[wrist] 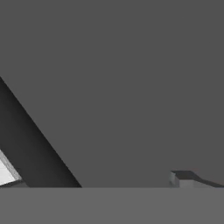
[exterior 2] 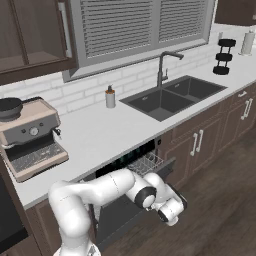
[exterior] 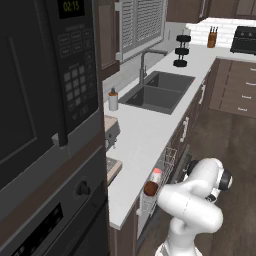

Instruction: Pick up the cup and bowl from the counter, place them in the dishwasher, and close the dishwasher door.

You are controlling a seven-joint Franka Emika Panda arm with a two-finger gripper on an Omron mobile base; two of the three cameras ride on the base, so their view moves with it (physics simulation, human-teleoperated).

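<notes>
Cup: the pale cup (exterior: pixel 156 175) stands upright at the near end of the dishwasher rack, just below the counter's edge, seen in the left base view.
Bowl: the dark reddish-brown bowl (exterior: pixel 151 188) sits right beside the cup, a little nearer the camera, in the same rack; whether the two touch cannot be told.
Dishwasher: the dishwasher (exterior 2: pixel 131 162) is under the counter, its pale wire rack (exterior 2: pixel 148 163) pulled partly out of the opening.
Dishwasher door: the dark door (exterior 2: pixel 117 214) hangs down and forward in front of the opening, partly hidden by the arm; in the hand view a flat dark grey surface (wrist: pixel 131 87) lies close before the camera, most likely this door.
Counter: the white-grey counter (exterior 2: pixel 107 134) runs above the dishwasher, with the double sink (exterior 2: pixel 172 96) set into it further along.
Gripper: the gripper (exterior 2: pixel 175 206) hangs low in front of the door; one fingertip (wrist: pixel 179 178) shows far to one side of the hand view, so the jaws stand spread wide and pinch nothing.
Arm: the white arm (exterior 2: pixel 100 190) bends across the front of the dishwasher.
Bottle: a grey bottle (exterior 2: pixel 110 97) with a brown cap stands by the wall near the sink.
Coffee machine: an espresso machine (exterior 2: pixel 31 137) sits on the counter, well apart from the dishwasher.
</notes>
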